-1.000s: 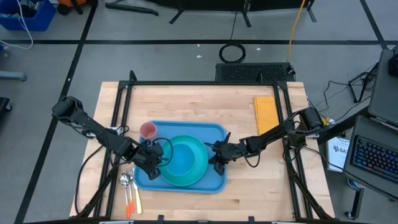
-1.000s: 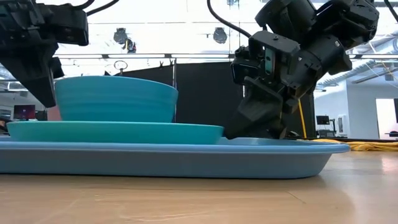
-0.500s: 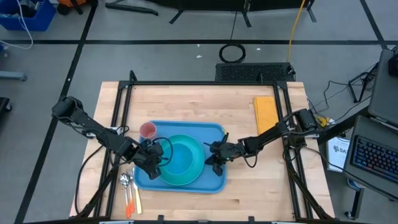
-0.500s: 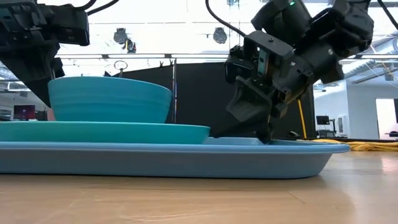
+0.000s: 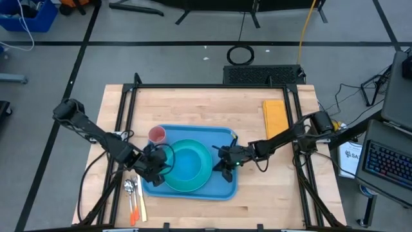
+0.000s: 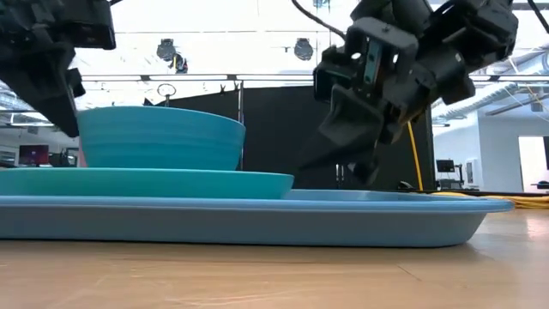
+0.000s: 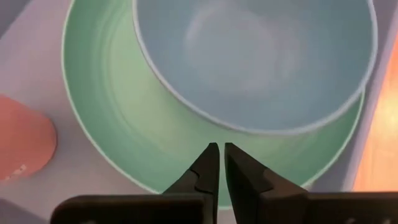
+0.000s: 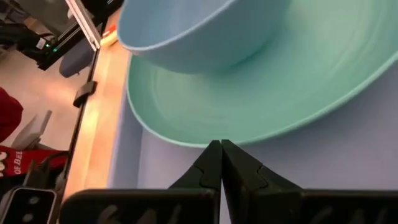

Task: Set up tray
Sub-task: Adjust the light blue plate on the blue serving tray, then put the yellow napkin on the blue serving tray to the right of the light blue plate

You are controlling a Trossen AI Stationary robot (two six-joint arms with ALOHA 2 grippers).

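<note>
The blue tray (image 5: 225, 188) lies flat on the wooden table. On it sits a cyan plate (image 5: 174, 183) with a blue bowl (image 5: 188, 161) standing in it, and a pink cup (image 5: 156, 135) stands at the tray's far left corner. My left gripper (image 5: 161, 169) hangs over the plate's left rim (image 7: 124, 137), clear of it. Its fingers (image 7: 210, 160) stand open by a narrow slit with nothing between them. My right gripper (image 5: 220, 167) is shut, its tips (image 8: 214, 155) at the plate's right rim. My right gripper comes slanting down from the table's right side, its shut tips at the plate's right rim (image 8: 186, 140). I cannot tell whether they touch the rim. In the low view the tips (image 6: 367, 176) stand above the tray's floor.
A spoon and other cutlery (image 5: 134, 193) lie on the table just left of the tray's near corner. A yellow flat piece (image 5: 275, 119) lies at the far right. Black frame rails (image 5: 125, 116) run along both sides of the table.
My right gripper went toward the table's left edge, and the plate with the bowl slid left on the tray. The gripper then rose a little off the tray floor. After that the tray, with all on it, shifted slightly toward the table's right edge.
</note>
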